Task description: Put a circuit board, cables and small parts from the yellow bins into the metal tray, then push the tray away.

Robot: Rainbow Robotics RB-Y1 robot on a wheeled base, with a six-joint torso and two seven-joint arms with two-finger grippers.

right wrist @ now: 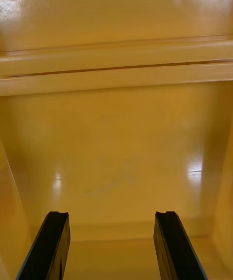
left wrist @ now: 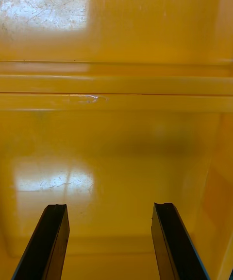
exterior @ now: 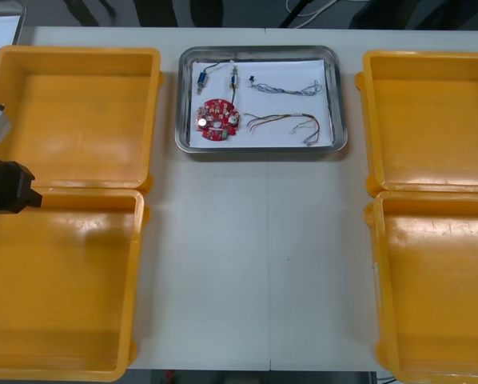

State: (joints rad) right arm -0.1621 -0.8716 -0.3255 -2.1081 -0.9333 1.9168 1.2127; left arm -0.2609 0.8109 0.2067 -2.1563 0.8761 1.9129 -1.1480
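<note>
Your left arm shows at the left edge of the front view as a black block, with a grey part just beyond it. Your left hand is open, its two black fingers standing well apart with nothing between them. Your right hand is likewise open, fingers spread wide, holding nothing.

I see a pale counter, evenly lit, with a thin seam running down its middle, midway between my two sets of jaws. Past its far edge, well beyond both jaws, lies dark grey floor with a white cord.
</note>
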